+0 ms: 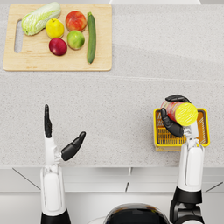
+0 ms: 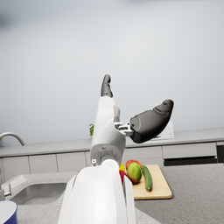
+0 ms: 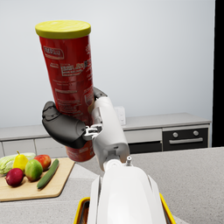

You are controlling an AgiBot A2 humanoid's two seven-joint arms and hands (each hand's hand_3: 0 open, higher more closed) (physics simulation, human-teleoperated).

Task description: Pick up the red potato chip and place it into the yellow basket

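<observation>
The red potato chip can [image 1: 179, 112] with a yellow lid stands upright in my right hand [image 1: 171, 121], held above the yellow basket [image 1: 203, 133] at the counter's front right. In the right wrist view the hand [image 3: 65, 127] wraps the can [image 3: 70, 83] around its lower half, and the basket's rim [image 3: 81, 210] shows below the forearm. My left hand [image 1: 61, 135] is raised over the front left of the counter, fingers spread, holding nothing. The left wrist view shows the same hand [image 2: 140, 120] open in the air.
A wooden cutting board [image 1: 57, 63] lies at the back left with a cabbage [image 1: 40, 17], a lemon [image 1: 54, 28], apples [image 1: 75, 20], a lime [image 1: 75, 40] and a cucumber [image 1: 91, 37]. A sink [image 2: 39, 192] shows in the left wrist view.
</observation>
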